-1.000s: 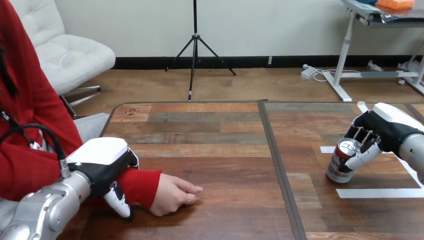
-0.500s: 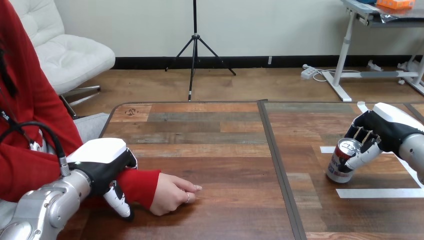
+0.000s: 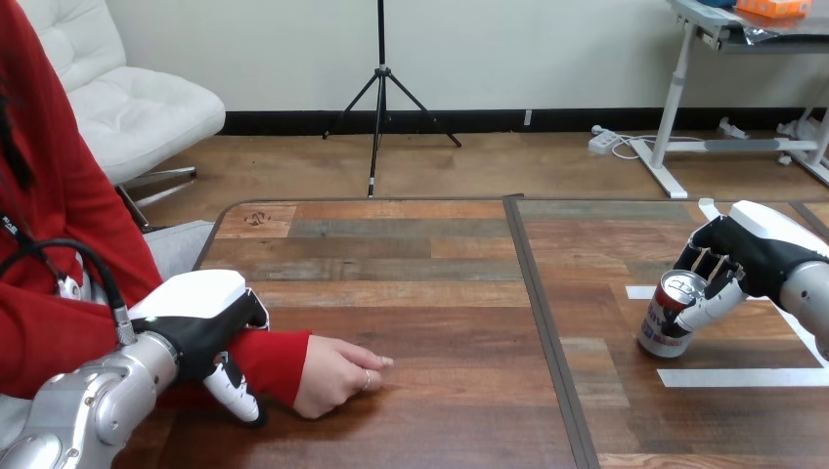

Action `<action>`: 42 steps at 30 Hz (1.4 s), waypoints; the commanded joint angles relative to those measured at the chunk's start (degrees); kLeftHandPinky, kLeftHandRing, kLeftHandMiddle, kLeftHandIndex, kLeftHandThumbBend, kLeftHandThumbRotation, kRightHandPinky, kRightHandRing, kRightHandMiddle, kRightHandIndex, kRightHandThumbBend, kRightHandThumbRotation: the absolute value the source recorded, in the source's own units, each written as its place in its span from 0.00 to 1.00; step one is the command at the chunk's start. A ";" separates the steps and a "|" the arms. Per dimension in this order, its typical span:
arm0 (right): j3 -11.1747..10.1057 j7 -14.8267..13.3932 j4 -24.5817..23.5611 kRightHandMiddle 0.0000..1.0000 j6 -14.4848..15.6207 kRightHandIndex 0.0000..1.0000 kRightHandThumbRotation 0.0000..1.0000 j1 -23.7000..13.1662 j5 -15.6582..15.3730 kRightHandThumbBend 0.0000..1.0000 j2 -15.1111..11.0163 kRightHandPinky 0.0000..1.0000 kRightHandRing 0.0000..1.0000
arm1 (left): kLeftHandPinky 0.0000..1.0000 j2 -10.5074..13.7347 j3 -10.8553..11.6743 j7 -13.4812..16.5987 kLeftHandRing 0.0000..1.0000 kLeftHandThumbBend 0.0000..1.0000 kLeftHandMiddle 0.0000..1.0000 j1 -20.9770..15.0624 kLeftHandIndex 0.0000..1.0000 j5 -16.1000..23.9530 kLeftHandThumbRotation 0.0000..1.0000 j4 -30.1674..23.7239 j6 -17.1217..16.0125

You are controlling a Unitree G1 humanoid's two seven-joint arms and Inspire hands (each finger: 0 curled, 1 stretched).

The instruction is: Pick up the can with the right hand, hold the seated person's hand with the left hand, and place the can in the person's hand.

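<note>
A red, white and silver can stands on the table at the right, tilted slightly. My right hand reaches it from the right, with its fingers curled round the can's upper part. At the left, the person's hand rests on the table, palm down with loosely curled fingers, at the end of a red sleeve. My left hand lies over that sleeve at the wrist. Its thumb hangs down the near side and its fingers wrap over the far side.
White tape strips mark the table around the can. A dark seam runs front to back through the middle of the wooden table. The person's torso fills the left edge.
The person's hand and my left hand on the wrist have barely moved. My right hand and the can have stayed put.
</note>
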 commanded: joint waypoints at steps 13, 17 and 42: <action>-1.22 -2.60 -2.65 0.52 -0.22 0.47 0.00 -3.93 0.85 0.80 1.01 0.45 0.50 | 0.19 -1.33 3.82 4.31 0.25 0.79 0.34 -2.29 0.37 -4.72 0.00 -6.70 0.43; -1.46 -2.67 -2.77 0.55 0.10 0.47 0.00 -4.14 1.16 0.79 1.43 0.48 0.53 | 0.19 -1.46 4.45 4.83 0.25 0.79 0.34 -2.47 0.37 -5.50 0.00 -7.73 0.40; -2.28 -2.59 -5.77 0.49 -1.90 0.47 0.00 -5.05 2.18 0.78 3.63 0.42 0.45 | 0.20 -2.70 7.97 11.19 0.26 0.83 0.35 -4.42 0.35 -10.31 0.00 -11.38 -3.34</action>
